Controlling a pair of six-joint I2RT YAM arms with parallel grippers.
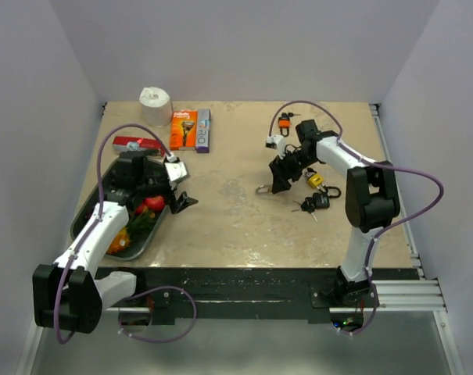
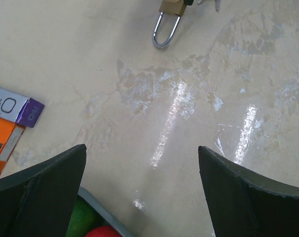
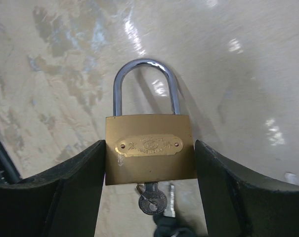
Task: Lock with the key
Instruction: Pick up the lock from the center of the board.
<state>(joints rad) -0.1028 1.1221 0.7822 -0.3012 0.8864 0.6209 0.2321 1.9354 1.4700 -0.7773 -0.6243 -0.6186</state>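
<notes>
**A:** What sits nearest the arms?

**B:** At the near left, a grey tray (image 1: 139, 251) of red, green and orange produce rests on the worktop (image 1: 236, 226). The left claw (image 2: 142, 148) hovers just past it, spread wide and empty.

**A:** And the lock?

**B:** Mid-worktop, the right claw (image 3: 149, 143) clamps the brass padlock (image 3: 149, 168) by its sides. Both shackle (image 3: 145, 79) legs meet the body, and a key (image 3: 151, 200) sits in the keyhole. Farther back lie an orange box (image 1: 184, 130) and a paper roll (image 1: 155, 104).

A brass padlock (image 3: 149, 153) is held in the right gripper above the tan table (image 3: 238, 74), its steel shackle seated at both ends, a silver key (image 3: 151, 200) in its keyhole.
</notes>
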